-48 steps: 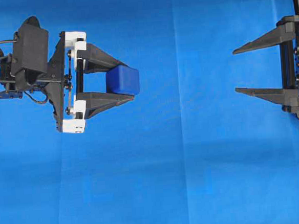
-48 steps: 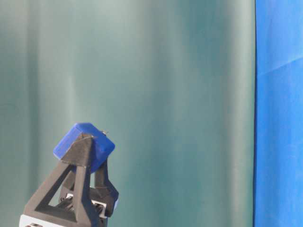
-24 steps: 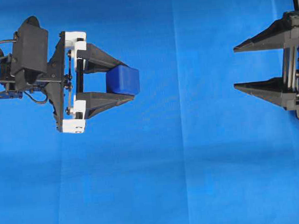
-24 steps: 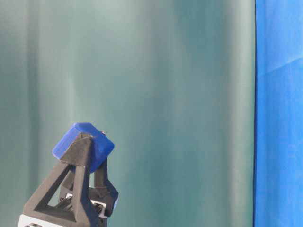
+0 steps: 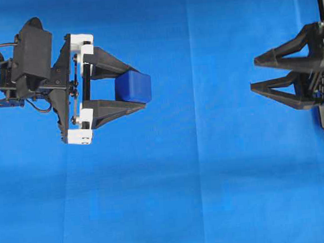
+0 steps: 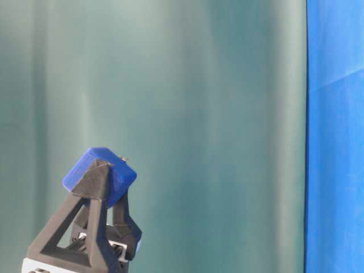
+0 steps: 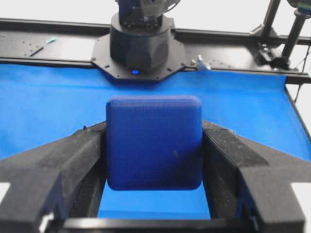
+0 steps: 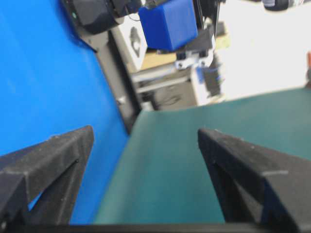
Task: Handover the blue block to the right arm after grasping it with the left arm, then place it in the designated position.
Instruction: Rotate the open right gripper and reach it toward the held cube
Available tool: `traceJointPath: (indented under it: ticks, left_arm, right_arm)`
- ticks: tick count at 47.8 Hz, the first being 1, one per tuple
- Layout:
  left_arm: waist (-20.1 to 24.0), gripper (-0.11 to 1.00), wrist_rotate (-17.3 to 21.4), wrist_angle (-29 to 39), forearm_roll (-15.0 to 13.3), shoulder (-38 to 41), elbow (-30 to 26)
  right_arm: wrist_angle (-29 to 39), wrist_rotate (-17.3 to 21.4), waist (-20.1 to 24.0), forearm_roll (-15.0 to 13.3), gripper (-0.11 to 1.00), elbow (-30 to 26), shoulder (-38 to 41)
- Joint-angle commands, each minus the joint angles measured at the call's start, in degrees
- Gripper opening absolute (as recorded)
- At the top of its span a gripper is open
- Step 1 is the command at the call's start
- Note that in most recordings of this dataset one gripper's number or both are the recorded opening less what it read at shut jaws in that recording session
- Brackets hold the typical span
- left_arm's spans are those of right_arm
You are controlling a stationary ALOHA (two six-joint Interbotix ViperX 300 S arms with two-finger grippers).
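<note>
The left gripper (image 5: 138,96) clenched the blue block (image 5: 133,87) by two opposite faces; seemingly light, rigid, smooth. The right gripper (image 5: 253,74), jaws released, could take its free faces.

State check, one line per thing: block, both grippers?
blue block: clamped between the left fingers, lifted off the cloth.
left gripper: shut on the block, pointing at the right arm.
right gripper: open, empty, rolled sideways, well apart from the block.

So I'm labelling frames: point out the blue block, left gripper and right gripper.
blue block (image 5: 133,87), overhead view, top face.
left gripper (image 5: 139,85), overhead view, between fingertips.
right gripper (image 5: 253,74), overhead view, between fingertips.
</note>
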Motion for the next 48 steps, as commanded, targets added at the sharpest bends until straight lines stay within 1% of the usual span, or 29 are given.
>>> traceJointPath:
  ticks: [1,4,10,48]
  left_arm:
    - [-0.1,0.48,-0.1,-0.6,-0.1,-1.1,-0.6]
    - [-0.1,0.48,-0.1,-0.6,-0.1,-1.1,-0.6]
    - [-0.1,0.48,-0.3,-0.6,-0.2,-1.1,-0.6]
    - [-0.1,0.48,-0.3,-0.8,-0.1,-1.1,-0.6]
  right_arm:
    - [-1.1,-0.5,0.3,-3.1,0.94,-1.4,0.8]
    - [-1.2,-0.9,0.3,-4.8,0.94,-1.5,1.0]
    - [-1.2,-0.9,0.3,-6.0,0.94,-1.6,1.1]
    - [-1.3,-0.9,0.3,-6.1,0.94,-1.8,1.1]
